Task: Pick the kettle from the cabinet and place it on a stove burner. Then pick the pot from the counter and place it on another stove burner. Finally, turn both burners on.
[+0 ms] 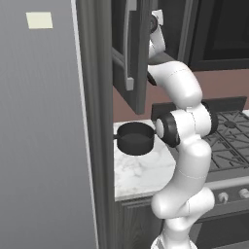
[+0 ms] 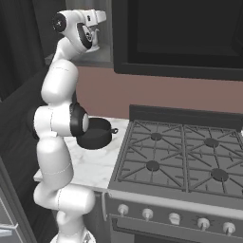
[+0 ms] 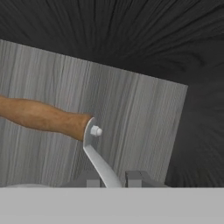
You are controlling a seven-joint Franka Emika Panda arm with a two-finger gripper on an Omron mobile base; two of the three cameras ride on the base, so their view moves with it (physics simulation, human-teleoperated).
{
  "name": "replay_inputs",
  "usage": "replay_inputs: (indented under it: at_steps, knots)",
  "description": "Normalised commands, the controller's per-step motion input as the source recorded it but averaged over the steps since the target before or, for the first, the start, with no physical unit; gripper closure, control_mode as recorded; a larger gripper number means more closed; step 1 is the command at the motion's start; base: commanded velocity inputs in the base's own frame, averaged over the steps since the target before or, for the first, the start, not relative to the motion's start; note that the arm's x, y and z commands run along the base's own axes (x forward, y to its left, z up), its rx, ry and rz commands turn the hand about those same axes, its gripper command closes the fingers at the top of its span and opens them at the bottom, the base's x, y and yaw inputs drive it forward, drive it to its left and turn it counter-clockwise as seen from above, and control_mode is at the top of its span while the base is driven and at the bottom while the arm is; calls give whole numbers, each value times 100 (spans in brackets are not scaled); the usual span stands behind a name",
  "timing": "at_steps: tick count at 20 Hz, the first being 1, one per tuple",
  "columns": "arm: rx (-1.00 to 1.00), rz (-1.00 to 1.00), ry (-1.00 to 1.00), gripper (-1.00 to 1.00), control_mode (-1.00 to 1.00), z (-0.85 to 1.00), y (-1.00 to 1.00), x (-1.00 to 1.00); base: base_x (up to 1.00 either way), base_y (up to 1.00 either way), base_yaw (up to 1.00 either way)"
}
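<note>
In the hand view my gripper is shut on the thin silver strap of the kettle's handle, just below its orange-brown wooden grip. The kettle's body barely shows at the lower left. Behind it is the cabinet's pale grey wood-grain inside. My arm reaches up into the cabinet, past its open dark door. The dark pot sits on the white marble counter, also the pot left of the range. The stove burners lie under black grates.
A tall grey fridge panel stands at the left. A black microwave hangs over the range. Silver knobs line the range front. My own elbow hangs over the counter, close to the pot.
</note>
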Motion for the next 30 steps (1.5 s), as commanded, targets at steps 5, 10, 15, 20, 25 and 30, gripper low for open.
replay_inputs:
  at_steps: [5, 10, 15, 20, 25, 30]
  knots:
    - [0, 0, 0, 100, -100, 0, 0, 0, 0, 0, 0]
    - [0, 0, -1, 100, -100, 0, 0, 0, 0, 0, 0]
    - [0, 0, 0, 100, -100, 0, 0, -8, 0, 0, 0]
    - [0, -1, 0, 100, -100, 2, 1, -19, 0, 0, 0]
    - [0, 0, -4, 100, -100, 0, 0, -38, 0, 0, 0]
    - [0, 0, -9, 100, -100, 0, -4, -47, 0, 0, 0]
